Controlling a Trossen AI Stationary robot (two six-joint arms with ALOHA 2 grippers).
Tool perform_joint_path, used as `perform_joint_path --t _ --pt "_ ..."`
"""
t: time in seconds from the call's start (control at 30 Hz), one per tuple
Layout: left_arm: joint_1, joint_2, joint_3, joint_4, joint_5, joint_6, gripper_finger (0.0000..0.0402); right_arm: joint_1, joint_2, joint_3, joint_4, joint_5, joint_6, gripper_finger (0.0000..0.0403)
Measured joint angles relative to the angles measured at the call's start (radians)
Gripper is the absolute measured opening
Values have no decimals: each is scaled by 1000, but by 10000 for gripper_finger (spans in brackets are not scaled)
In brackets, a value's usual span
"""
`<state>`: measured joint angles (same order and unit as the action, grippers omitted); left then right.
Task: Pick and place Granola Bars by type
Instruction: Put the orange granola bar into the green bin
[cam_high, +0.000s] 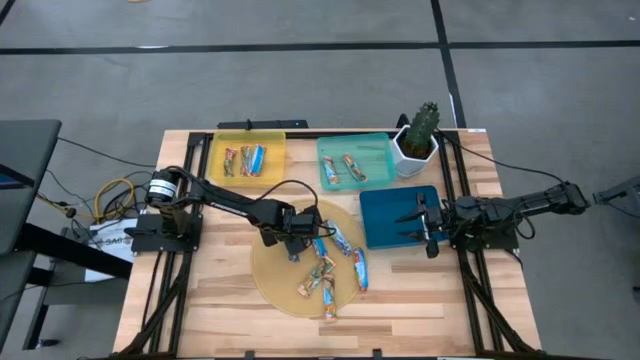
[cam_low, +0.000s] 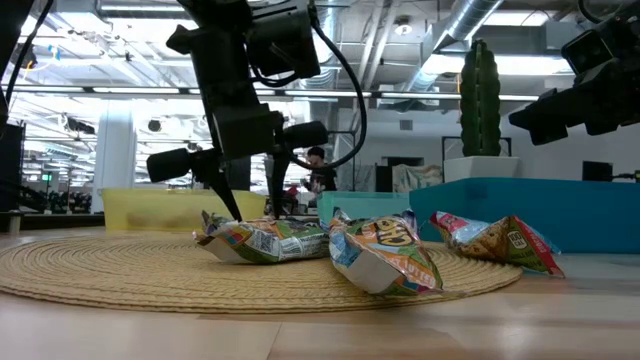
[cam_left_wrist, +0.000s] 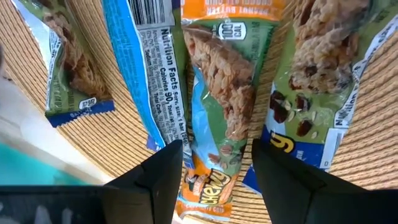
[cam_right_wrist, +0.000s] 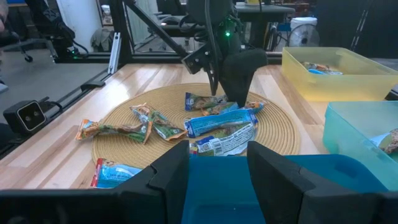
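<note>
Left wrist view: an orange-topped granola bar (cam_left_wrist: 217, 106) is seen lying lengthwise between the two dark fingers (cam_left_wrist: 163, 180) of the left gripper (cam_left_wrist: 214, 177), whose jaws stand spread on either side of it without yet pressing the wrapper. From above, that gripper (cam_high: 298, 243) is placed over the upper part of the round woven mat (cam_high: 270, 285), where the loose bars are scattered; a few are already lodged in the yellow tray (cam_high: 222, 142) and the teal tray (cam_high: 378, 148).

The bar is judged to be light and thin, with a crinkly, glossy film that is likely to slide under hard pads. Its filling is probably brittle enough to crack if squeezed hard (the puffed, air-filled look of the wrappers in the low view suggests some give first). A hold across the narrow width at mid-length is judged best, since the flat crimped ends would fold and slip. Neighbouring bars lie touching or nearly so, such as the blue-edged bar (cam_left_wrist: 140, 74), and could be dragged along.

The right gripper (cam_high: 428, 228) is held parted and empty over the dark blue tray (cam_high: 385, 232).
</note>
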<state>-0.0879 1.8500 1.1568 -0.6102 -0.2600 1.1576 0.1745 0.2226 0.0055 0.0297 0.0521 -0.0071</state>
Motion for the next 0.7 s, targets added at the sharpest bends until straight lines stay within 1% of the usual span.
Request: perform_joint_path --t 0.2,0.4,0.57,0.7 --pt "0 0 0 0 72 -17 187 0 0 0 0 0 0 154" --pt "0 0 0 10 74 -17 187 0 0 0 0 0 0 154" --pt "0 0 -49 103 72 -1 187 0 0 0 0 0 0 154" --pt "-3 -2 -60 113 62 7 187 0 0 0 0 0 0 154"
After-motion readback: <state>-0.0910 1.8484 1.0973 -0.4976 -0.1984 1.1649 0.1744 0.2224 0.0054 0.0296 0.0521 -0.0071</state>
